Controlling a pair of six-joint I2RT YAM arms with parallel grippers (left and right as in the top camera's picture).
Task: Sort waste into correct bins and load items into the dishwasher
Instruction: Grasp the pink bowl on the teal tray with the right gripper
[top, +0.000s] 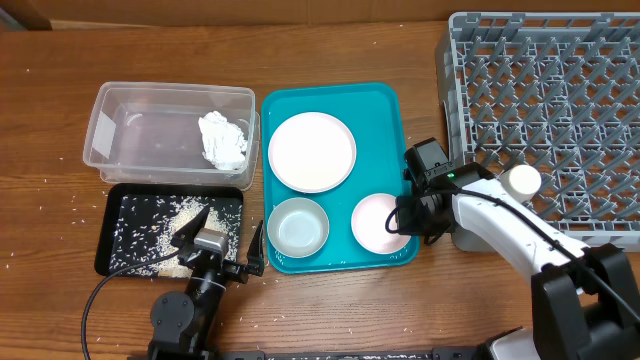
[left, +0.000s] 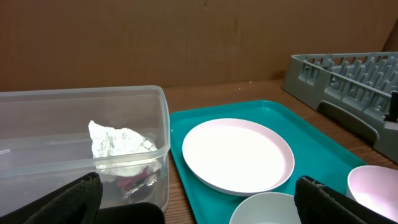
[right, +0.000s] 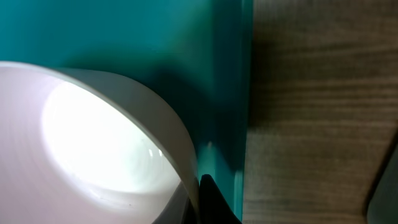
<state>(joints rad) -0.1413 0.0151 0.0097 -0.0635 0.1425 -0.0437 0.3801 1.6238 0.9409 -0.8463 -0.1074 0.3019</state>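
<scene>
**A:** Overhead, status?
**B:** Waste looks mostly sorted. Tissue (top: 222, 140) in tub (top: 150, 128), left of teal tray (top: 380, 120). Rice (top: 150, 235) in black tray (top: 232, 198), also left (stray grains on table (top: 50, 90) beyond it). Plate (top: 312, 151), bowl (top: 298, 226) and pink bowl (top: 378, 222) all sit on teal tray. Rack (top: 540, 90), right of it, holds none of them. Left gripper (top: 222, 245) at its near-left corner, right gripper (top: 408, 215) at pink bowl's right rim.
**A:** Left wrist?
**B:** Fingers (left: 68, 202) spread wide, empty. Wrapper (left: 137, 182) shows through tub wall, below tissue.
**A:** Right wrist?
**B:** Pink bowl rim, a finger (right: 211, 199) on each side of it. Pinching it. Chopsticks, cup: not made out. No readable writing.
</scene>
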